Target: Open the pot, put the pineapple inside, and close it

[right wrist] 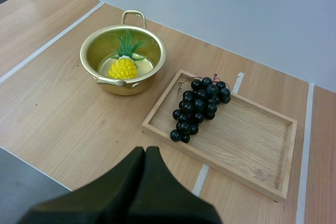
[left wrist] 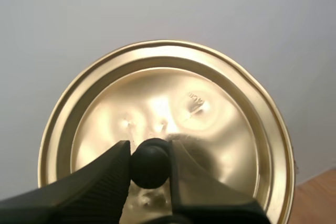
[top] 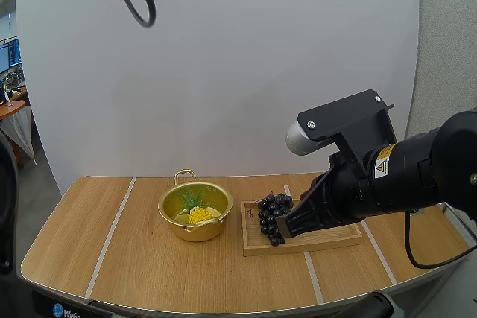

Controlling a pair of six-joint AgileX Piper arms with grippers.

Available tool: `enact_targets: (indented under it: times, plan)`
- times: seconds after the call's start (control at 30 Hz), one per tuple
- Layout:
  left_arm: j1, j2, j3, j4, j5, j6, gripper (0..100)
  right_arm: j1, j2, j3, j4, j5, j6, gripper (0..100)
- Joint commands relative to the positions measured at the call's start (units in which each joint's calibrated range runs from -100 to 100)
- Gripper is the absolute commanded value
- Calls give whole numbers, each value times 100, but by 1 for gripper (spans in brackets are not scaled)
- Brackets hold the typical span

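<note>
Left gripper (left wrist: 149, 151) pinches the knob (left wrist: 150, 165) of the lid (left wrist: 210, 103), held high; right gripper (right wrist: 145, 153) closed on nothing, seemingly over tray (right wrist: 252, 145) by grapes (right wrist: 199, 106); pineapple (right wrist: 123, 67) sits in open pot (right wrist: 147, 82).

Readable txt, high view: white letters "WeGo" (top: 71, 312) next to a round blue logo, on a dark surface below the table (top: 149, 273) front edge, approx 7 o'clock from the pot (top: 197, 230). The word is cut off by the frame, so the rest is n/a.
Right arm (top: 417, 169): yellow warning-triangle sticker (top: 384, 168) w/ fine print under it, too small to read.
Left wrist view: small stamped mark (left wrist: 196, 102) on the gold lid (left wrist: 220, 129), approx 1 o'clock from its black knob (left wrist: 150, 163). Chars illegible.
</note>
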State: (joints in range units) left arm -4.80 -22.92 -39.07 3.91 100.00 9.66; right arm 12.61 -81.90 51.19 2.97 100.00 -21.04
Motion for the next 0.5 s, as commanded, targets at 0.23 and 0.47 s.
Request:
enact_targets:
  times: [0.23, 0.47]
  plan:
    - [-24, 88, 2832, -391, 0, 676, 0, -23, -50, 2, -1, 0, -16, 0]
    - [-24, 88, 4471, -391, 0, 916, 0, -23, -50, 2, -1, 0, -16, 0]
